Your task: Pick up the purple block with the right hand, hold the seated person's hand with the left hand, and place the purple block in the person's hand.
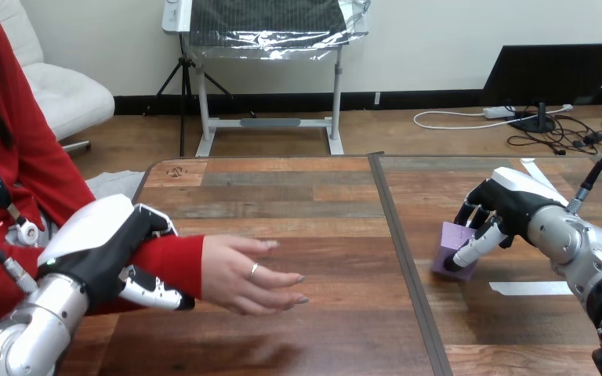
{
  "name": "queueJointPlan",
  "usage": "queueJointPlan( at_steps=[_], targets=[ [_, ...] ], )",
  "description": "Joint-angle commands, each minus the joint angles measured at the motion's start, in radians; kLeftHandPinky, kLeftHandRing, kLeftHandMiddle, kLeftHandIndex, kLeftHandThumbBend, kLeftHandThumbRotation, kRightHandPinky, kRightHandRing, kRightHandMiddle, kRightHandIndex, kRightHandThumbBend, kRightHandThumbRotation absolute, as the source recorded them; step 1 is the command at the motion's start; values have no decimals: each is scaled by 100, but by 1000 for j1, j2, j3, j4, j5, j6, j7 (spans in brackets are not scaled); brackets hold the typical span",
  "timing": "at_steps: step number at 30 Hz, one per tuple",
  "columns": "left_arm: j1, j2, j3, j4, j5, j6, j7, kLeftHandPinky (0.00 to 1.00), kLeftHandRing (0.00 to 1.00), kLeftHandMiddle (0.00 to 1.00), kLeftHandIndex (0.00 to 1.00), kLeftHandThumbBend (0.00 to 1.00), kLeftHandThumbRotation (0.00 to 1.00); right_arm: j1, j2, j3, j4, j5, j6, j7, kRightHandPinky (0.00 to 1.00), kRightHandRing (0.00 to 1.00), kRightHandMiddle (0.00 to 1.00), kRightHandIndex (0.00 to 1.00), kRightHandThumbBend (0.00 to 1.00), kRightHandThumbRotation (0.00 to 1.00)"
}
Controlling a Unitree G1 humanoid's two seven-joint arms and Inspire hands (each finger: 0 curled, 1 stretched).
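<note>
A purple block (450, 247) stands on the wooden table (298, 204) right of the middle seam. My right hand (498, 208) is around it, fingers curled over its far side and thumb along its near right edge; the block still rests on the table. At the left, the person's hand (249, 273) reaches out over the table, palm turned sideways, fingers pointing right and holding nothing. My left hand (106, 249) wraps the person's forearm at the red sleeve just behind the wrist, thumb curled under it.
A strip of white tape (530, 288) lies on the table near my right forearm, another (539, 174) behind my right hand. A dark seam (404, 258) runs front to back between the two table halves.
</note>
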Motion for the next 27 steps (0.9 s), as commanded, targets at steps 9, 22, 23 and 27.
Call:
queueJointPlan(
  at_steps=[9,22,23,27],
  targets=[
    [-144,32,55,-57,-28,-30,25,25,32,42,41,78,0,-73,14,-17,-47,24,-29,-30,47,50,54,53,79,0],
    [-203,17,45,-47,-34,5,13,24,31,41,42,77,0,-82,22,-22,-58,33,-51,-27,47,50,54,52,78,0],
    [-206,16,43,-47,-34,7,13,24,31,41,42,77,0,-82,22,-23,-59,36,-54,-25,47,50,54,52,78,0],
    [-220,13,39,-26,-39,-3,21,24,31,41,42,76,0,-83,24,-27,-64,42,-68,-26,46,48,52,51,78,0]
  ],
)
